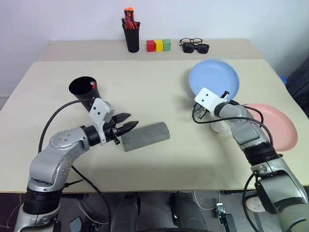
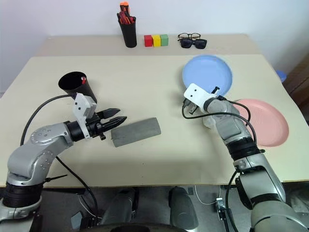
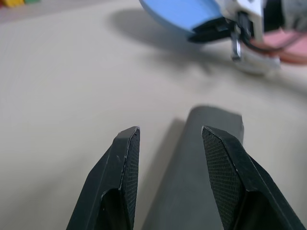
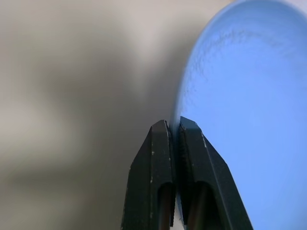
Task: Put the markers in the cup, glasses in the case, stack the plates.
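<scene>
R gripper (image 4: 174, 125) is pinched on the near rim of the blue plate (image 1: 215, 77), w/ the pink plate (image 1: 275, 126) just to its right. L gripper (image 1: 126, 123) (fingers spread, holding nothing) hovers at the closed grey case (image 1: 146, 136); the black cup (image 1: 85, 90) stands behind it.

Bright even light, soft shadows; wrist views blurred beyond the fingers.

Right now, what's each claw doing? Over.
Right gripper shut on blue plate rim. Left gripper open, empty, over grey case. Pink plate alongside, nothing in the way.
</scene>
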You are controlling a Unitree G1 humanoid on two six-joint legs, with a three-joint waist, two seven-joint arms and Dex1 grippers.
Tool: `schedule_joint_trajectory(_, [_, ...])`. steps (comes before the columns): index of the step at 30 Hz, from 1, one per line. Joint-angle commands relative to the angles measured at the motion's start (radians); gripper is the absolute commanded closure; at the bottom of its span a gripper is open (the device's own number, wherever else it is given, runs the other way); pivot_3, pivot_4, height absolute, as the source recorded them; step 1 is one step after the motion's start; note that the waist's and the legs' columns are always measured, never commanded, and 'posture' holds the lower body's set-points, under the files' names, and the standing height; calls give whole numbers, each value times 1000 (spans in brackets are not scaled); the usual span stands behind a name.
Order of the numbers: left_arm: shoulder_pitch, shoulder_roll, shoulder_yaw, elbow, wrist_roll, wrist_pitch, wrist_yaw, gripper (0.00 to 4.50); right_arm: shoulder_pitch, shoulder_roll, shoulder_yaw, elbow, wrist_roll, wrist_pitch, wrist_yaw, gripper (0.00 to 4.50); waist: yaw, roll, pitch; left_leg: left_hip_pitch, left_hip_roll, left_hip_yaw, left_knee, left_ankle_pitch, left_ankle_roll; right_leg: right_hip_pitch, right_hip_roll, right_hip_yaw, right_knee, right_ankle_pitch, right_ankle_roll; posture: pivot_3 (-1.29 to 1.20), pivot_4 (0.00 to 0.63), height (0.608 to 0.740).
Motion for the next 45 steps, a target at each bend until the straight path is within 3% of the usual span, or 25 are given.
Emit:
schedule_joint_trajectory(1, [-23, 1, -23, 35, 28, -85, -28, 2446, 102, -108, -163, -281, 23, 107, 59, 4438, 9, 0, 0, 0, 0, 0, 0, 0, 0, 0, 0, 0, 0, 0, 0, 0, 150, 740])
schedule_joint_trajectory(6, [-77, 0, -122, 132, 72, -181, -122, 2446, 413, -233, -417, -642, 85, 375, 209, 4438, 22, 0, 0, 0, 0, 0, 1, 0, 1, 2, 0, 0, -2, 0, 0, 0, 150, 740])
schedule_joint_trajectory(9, [-114, -11, -160, 195, 97, -225, -154, 2446, 544, -248, -487, -727, 95, 457, 240, 4438, 14, 1, -1, 1, 0, 0, 1, -1, 1, 3, 0, 0, -2, 0, 0, 0, 150, 740])
schedule_joint_trajectory(13, [-153, -31, -188, 249, 120, -264, -173, 2446, 580, -228, -477, -761, 102, 489, 226, 3082, 5, 2, -1, 2, 1, 1, 1, -1, 1, 3, 1, 0, -1, 0, 0, 0, 150, 740])
schedule_joint_trajectory(17, [-159, -34, -177, 262, 125, -274, -171, 2446, 554, -169, -394, -782, 134, 469, 214, 1023, 7, 2, -1, 2, 1, 1, 1, -1, 1, 3, 1, 0, -1, 0, 0, 0, 150, 740])
schedule_joint_trajectory(27, [-74, 2, -134, 171, 119, -252, -128, 2446, 467, -102, -215, -558, 78, 390, 113, 1023, 13, 2, -1, 2, 0, 0, 1, -1, 1, 3, 0, 0, -2, 0, 0, 0, 150, 740])
schedule_joint_trajectory(30, [-58, 8, -127, 153, 118, -248, -117, 2446, 455, -95, -221, -537, 89, 382, 102, 1883, 15, 2, -1, 2, 0, 1, 1, -1, 1, 3, 0, 0, -2, 0, 0, 0, 150, 740])
schedule_joint_trajectory(35, [-59, 3, -131, 157, 117, -247, -111, 2446, 454, -104, -245, -556, 99, 369, 94, 4402, 16, 2, -1, 2, 0, 0, 1, -1, 1, 3, 0, 0, -2, 0, 0, 0, 150, 740])
schedule_joint_trajectory(41, [-63, 5, -133, 199, 130, -265, -119, 2446, 426, -148, -333, -608, 75, 415, 60, 4467, 14, 2, -1, 2, 0, 0, 1, -1, 1, 3, 0, 0, -2, 0, 0, 0, 150, 740])
schedule_joint_trajectory(44, [-53, 9, -121, 211, 138, -280, -114, 2446, 445, -241, -376, -581, 9, 488, 52, 4467, 16, 2, -1, 2, 0, 0, 1, -1, 1, 3, 0, 0, -2, 0, 0, 0, 150, 740])
schedule_joint_trajectory(45, [-50, 7, -117, 210, 135, -279, -112, 2446, 462, -275, -375, -565, -13, 500, 53, 4193, 18, 2, -1, 2, 0, 0, 1, -1, 1, 3, 0, 0, -2, 0, 0, 0, 150, 740])
